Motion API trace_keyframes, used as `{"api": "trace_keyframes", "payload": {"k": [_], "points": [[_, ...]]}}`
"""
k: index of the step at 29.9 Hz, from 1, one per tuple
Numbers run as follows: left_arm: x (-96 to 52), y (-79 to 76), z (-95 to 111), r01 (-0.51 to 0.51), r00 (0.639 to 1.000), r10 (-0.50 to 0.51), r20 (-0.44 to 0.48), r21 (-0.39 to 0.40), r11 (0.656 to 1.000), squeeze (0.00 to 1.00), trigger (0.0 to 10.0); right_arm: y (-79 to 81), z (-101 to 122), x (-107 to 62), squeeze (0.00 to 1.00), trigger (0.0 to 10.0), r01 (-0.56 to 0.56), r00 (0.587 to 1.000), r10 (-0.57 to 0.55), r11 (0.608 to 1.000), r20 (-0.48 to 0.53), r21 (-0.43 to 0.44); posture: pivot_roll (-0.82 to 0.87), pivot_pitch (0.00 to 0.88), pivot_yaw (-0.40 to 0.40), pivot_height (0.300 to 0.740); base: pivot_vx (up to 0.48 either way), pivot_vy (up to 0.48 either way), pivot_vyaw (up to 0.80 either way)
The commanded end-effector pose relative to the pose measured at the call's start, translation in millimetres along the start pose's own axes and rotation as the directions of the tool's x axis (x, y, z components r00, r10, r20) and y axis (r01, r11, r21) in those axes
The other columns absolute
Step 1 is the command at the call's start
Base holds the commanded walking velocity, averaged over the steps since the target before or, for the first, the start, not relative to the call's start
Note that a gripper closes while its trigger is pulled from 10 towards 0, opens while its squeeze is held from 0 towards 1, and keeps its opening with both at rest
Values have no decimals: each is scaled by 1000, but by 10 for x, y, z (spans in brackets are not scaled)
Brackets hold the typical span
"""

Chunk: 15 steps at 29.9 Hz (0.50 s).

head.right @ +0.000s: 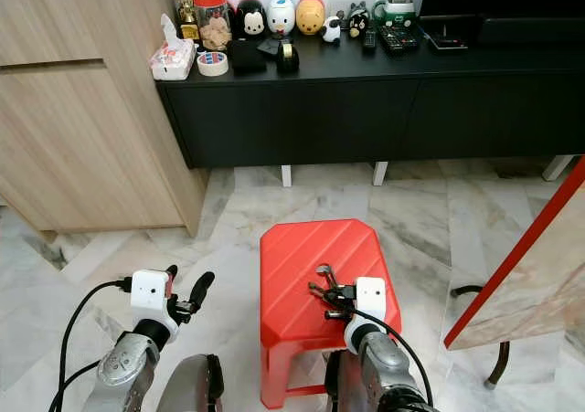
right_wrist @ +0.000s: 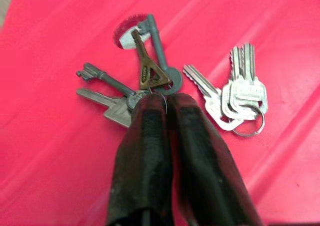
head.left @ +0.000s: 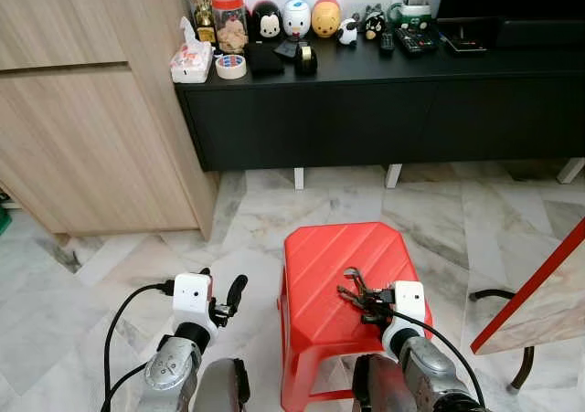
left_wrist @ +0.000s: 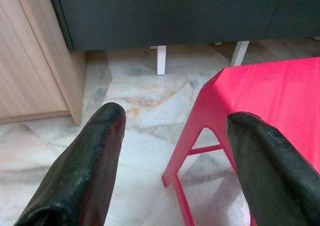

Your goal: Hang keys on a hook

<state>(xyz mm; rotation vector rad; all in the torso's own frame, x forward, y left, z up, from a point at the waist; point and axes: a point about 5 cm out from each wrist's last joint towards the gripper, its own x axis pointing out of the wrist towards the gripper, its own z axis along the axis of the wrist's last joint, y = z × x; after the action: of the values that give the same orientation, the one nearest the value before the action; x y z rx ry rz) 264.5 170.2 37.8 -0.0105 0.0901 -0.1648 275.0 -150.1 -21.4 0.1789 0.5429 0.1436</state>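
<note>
From the head, we see our right gripper (head.left: 358, 295) over the stool (head.left: 315, 275), pinching the keys (head.left: 352, 284) on its top. Left of the stool, our left gripper (head.left: 224, 295) idles, fingers wide. At the right wrist, fingers (right_wrist: 150, 136) clamp the ring; we should lift straight, keeping the dark grey and brass keys (right_wrist: 240, 98) trailing freely.

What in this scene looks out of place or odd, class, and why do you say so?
The keys lie on a red plastic stool in the middle of the marble floor, an odd spot for keys. The right gripper is shut on them, and a second bunch of silver keys lies loose beside it.
</note>
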Motion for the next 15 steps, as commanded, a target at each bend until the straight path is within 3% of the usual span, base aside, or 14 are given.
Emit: {"api": "trace_keyframes", "payload": {"k": [1,11,13,14,15], "points": [[3,8,-27,6,1000,-5,-26,20,1000,0,10000,15,38,13,0,0,-3,1000,3,1000,15,4,58,86,6,577,0,0,0],[-3,20,-58,6,999,-5,-42,28,1000,0,10000,10,49,10,0,0,7,999,-7,1000,31,0,59,83,7,577,0,0,0],[-10,27,-74,4,999,-2,-49,30,1000,0,10000,-65,249,2,0,0,91,980,-84,995,178,-30,63,78,6,577,0,0,0],[-10,27,-74,4,999,-2,-49,30,1000,0,10000,-65,249,2,0,0,91,980,-84,995,178,-30,63,78,6,577,0,0,0],[-14,44,-81,-2,999,4,-51,30,1000,0,10000,-82,398,-4,0,0,112,957,-98,993,274,-35,56,77,7,577,0,0,0]]}}
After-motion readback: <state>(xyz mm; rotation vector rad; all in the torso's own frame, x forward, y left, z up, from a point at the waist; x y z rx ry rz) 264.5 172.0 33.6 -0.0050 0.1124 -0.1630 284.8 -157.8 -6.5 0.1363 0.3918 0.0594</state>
